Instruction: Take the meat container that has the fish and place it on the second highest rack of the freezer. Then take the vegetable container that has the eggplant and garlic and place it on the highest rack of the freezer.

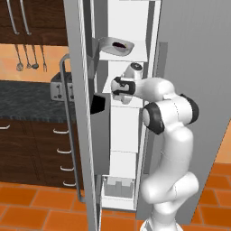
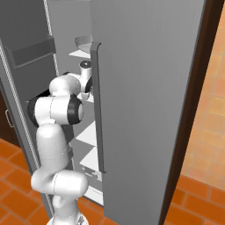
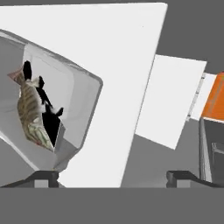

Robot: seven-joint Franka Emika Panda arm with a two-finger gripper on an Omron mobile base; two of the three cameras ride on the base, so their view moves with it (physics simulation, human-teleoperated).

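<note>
White rack (image 3: 127, 65); fish tray (image 3: 70, 109)

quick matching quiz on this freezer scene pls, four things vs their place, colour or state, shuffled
Things:
1. fish
2. gripper
3. floor
4. counter

Place, colour or state:
a. orange tiles
b. open, nothing between the tips
c. lying in a tray on a white shelf
d. dark and speckled

Pairs: 1-c, 2-b, 3-a, 4-d
</note>
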